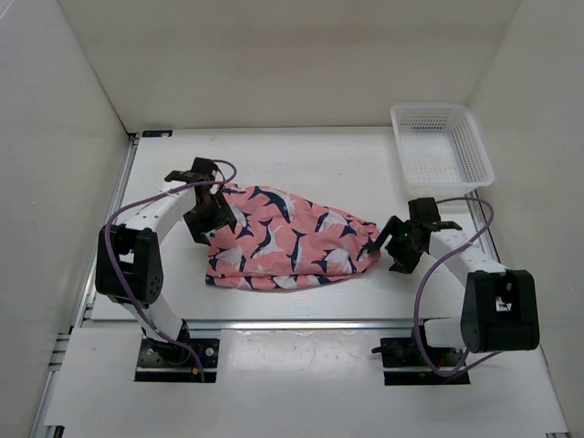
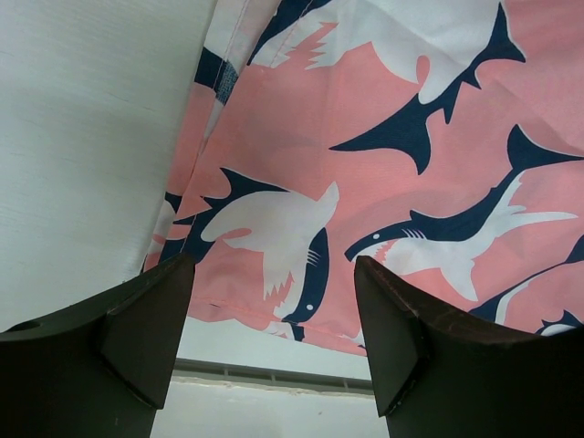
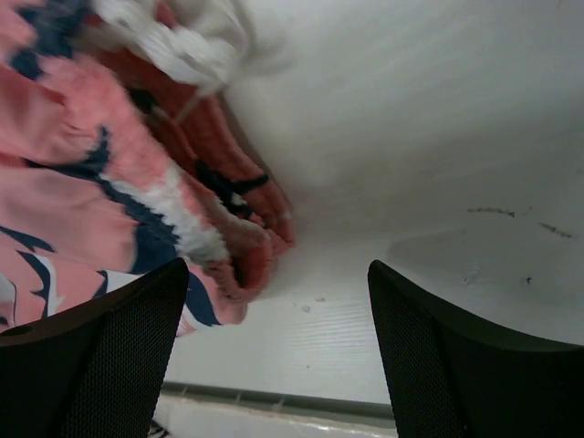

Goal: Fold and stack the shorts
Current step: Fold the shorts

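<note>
The white surface takes up most of what I can see from here. About the middle of it lie the shorts (salmon pink, with navy-and-white sharks all over). They are doubled over into a rough wedge, broad at the left end and narrowing to a bunched tip at the right. Along their near edge more than one layer of cloth shows.

The left arm curves in from the near left of the shorts, and the right arm from the near right. The white mesh basket sits well apart from the shorts, beyond their right tip, at the far right of the surface.

The left hand is over the shorts' left end, held a little above the cloth. In its own camera its fingers stand spread with nothing between them. Past the gap I see a shark print and the edge of the shorts, with bare surface to the left of the cloth. The fingertips do not touch the cloth.

The right hand is just beside the shorts' right tip. Its fingers are spread wide too and pinch nothing. In its own camera, the crumpled tip of the shorts lies ahead of the finger on the left of the view. Ahead of the other finger there is only bare surface.
</note>
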`<state>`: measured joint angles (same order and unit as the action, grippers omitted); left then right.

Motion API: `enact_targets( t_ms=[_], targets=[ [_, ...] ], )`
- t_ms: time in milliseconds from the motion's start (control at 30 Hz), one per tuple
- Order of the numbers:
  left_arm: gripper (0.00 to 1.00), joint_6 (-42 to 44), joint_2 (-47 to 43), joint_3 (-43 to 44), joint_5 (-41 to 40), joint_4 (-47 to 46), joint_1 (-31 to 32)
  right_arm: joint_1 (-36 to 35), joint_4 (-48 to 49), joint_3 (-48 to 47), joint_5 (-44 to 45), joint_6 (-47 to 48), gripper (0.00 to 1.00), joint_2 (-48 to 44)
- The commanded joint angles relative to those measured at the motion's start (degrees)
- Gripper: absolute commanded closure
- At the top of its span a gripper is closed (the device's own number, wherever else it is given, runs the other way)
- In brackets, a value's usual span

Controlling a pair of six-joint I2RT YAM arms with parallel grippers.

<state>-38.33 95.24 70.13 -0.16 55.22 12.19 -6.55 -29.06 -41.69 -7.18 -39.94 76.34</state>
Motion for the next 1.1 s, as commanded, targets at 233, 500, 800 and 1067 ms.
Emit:
enact_targets(
  t_ms=[233,500,800,1067],
  targets=[
    [0.18,0.80,-3.04,0.01,-0.54,-0.47,0.30,2.85,21.32,8.55,-12.60,-4.52,0.25,5.92],
    [0.18,0.27,-2.52,-0.52,-0.54,-0.47,0.30,1.72,21.51,5.67,-2.41,-5.06,0.96,8.22],
    [0.39,-0.87,0.20,-1.66,-0.54,-2.31,0.30,0.13,5.69,-5.32,6.91,1.53,1.00,-1.71],
    [0.90,-2.54,7.50,1.06,1.83,-5.73,0.30,-9.08,-4.76,-23.50,11.65,8.30,1.00,-0.49]
  ],
)
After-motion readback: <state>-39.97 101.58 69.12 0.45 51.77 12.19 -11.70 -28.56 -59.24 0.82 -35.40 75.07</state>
